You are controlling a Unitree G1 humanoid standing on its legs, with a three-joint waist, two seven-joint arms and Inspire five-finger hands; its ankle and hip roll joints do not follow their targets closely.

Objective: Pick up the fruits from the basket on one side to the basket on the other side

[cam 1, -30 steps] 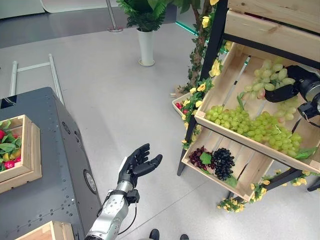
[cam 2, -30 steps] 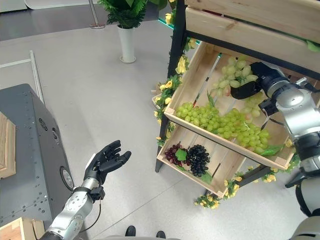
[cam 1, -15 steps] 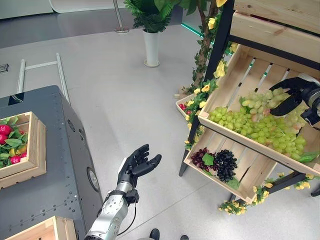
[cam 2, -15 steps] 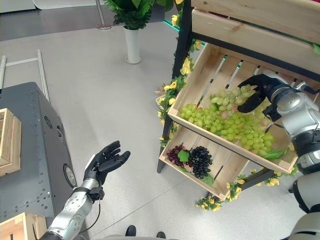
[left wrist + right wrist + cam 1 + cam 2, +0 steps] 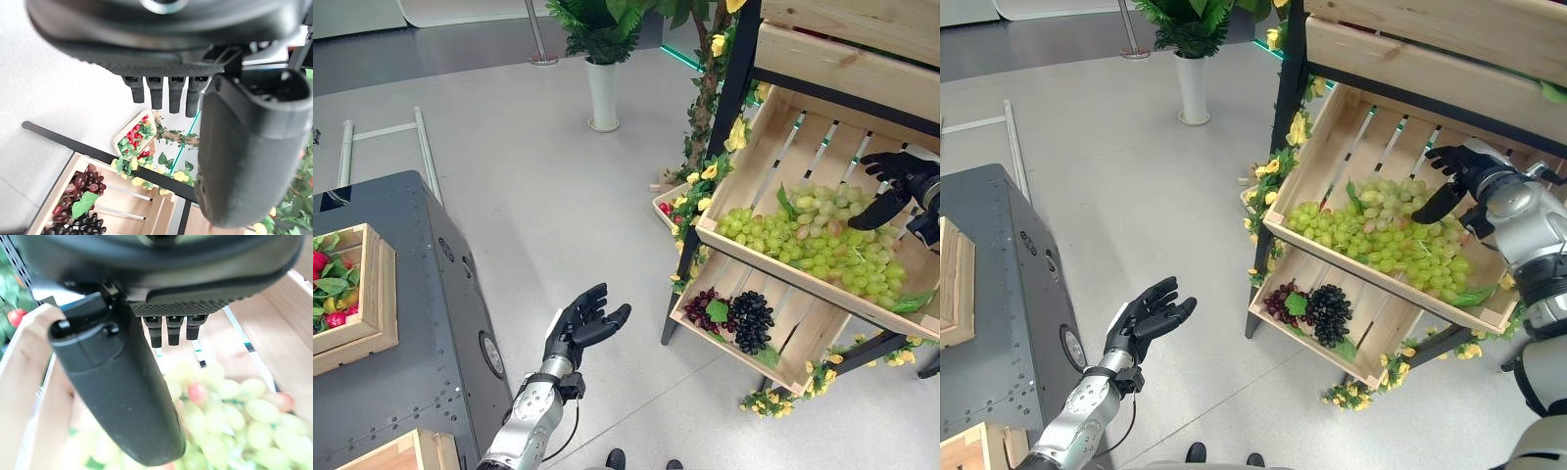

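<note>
A tilted wooden crate (image 5: pixel 773 147) on the rack at the right holds a heap of green grapes (image 5: pixel 813 235). My right hand (image 5: pixel 891 181) hovers open just above the heap's far right end, holding nothing; the right wrist view has its fingers (image 5: pixel 168 330) straight over the grapes (image 5: pixel 230 416). Below it a second crate (image 5: pixel 803 328) holds dark grapes (image 5: pixel 734 315). At the far left a wooden box (image 5: pixel 374 294) with red fruit and leaves sits on a grey cabinet (image 5: pixel 421 323). My left hand (image 5: pixel 578 328) floats open, palm facing right, over the floor beside the cabinet.
The rack's black post (image 5: pixel 720 137) is wound with leaves and yellow flowers. A small basket of red fruit (image 5: pixel 668 204) lies on the floor by its foot. A white vase with a plant (image 5: pixel 601 93) and a metal rail (image 5: pixel 421 147) stand further back.
A second ago my right hand held a bunch of green grapes above the crate. The bunch now lies on the heap and the hand has opened and drawn back. The left hand stayed put.
</note>
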